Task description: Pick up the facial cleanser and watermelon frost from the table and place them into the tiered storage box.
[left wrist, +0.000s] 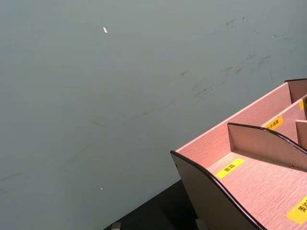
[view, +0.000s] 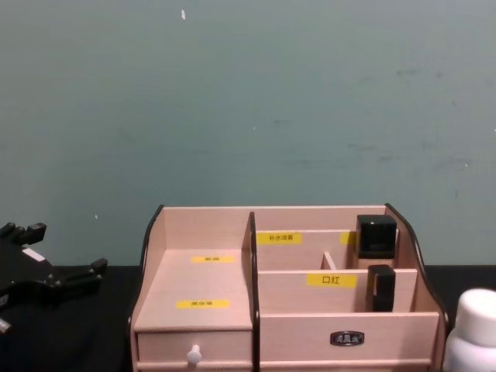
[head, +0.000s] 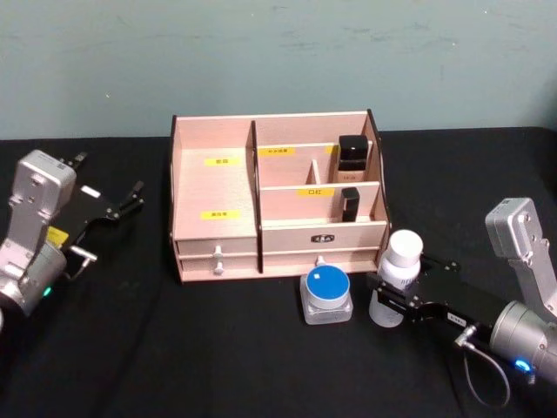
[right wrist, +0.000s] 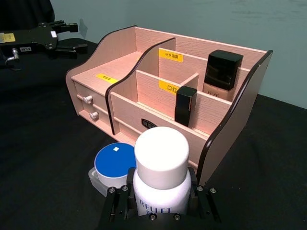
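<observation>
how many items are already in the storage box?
2. A black-capped bottle in the rear right compartment of the tiered storage box, and a black tube in the compartment just in front of it. Shut drawers could hide more. White-capped bottle in the right gripper is outside.

- The tiered storage box [head: 218, 228] stands mid-table [head: 218, 366], toward the far edge.
- A blue-lidded jar [head: 326, 292] sits just before its front.
- The right gripper [head: 389, 299] clasps an upright white-capped bottle [head: 405, 252] beside the jar.
- The left gripper [head: 109, 178], fingers apart, is near the left edge.
</observation>
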Tool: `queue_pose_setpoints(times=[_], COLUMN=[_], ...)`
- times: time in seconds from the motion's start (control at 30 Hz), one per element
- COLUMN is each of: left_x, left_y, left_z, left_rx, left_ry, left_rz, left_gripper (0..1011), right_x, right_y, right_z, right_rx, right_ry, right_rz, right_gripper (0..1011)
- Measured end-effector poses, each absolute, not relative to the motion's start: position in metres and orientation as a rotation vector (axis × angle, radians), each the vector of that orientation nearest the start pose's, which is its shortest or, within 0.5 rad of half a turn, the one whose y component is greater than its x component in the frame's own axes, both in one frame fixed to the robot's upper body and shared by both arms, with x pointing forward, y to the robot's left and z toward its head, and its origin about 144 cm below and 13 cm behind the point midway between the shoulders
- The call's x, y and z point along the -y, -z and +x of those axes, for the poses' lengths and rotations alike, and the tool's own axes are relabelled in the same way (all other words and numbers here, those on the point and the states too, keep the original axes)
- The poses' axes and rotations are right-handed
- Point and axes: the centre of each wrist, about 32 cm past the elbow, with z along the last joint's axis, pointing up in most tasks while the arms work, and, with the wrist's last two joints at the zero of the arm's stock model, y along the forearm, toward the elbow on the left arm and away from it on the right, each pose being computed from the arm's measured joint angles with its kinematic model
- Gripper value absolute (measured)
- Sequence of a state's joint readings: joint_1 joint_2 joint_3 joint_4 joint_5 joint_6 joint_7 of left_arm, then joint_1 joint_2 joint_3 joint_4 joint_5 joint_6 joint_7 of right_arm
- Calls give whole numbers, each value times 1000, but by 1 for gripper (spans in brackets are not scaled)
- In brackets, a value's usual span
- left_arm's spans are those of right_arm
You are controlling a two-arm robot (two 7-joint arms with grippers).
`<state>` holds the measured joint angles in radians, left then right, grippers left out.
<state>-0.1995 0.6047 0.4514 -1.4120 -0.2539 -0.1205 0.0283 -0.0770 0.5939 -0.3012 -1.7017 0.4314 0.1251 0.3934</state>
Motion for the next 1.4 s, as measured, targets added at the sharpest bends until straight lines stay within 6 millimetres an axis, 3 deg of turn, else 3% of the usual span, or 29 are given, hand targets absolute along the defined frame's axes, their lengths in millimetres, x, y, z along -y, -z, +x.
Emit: queue_pose_setpoints(times=[0.4, 0.73, 1.0, 1.4], left_x=[-310, -310, -310, -310], left_y=[-1140, -1140, -1140, -1140], left_z=[489, 489, 489, 489], left_rx=[285, 285, 285, 285], left_ry=[-1248, -1248, -1248, -1248], left_rz=[304, 305, 304, 305], left_gripper=[1001, 1001, 1001, 1001], right_x=[289, 278, 257, 224], right_y=[-1150, -1183, -1215, -1234], right_z=[422, 434, 461, 508], right_rx=[-112, -29, 41, 70], right_ry=[841, 787, 755, 764], right_rz=[-246, -192, -144, -122], right_gripper=[596, 596, 596, 596])
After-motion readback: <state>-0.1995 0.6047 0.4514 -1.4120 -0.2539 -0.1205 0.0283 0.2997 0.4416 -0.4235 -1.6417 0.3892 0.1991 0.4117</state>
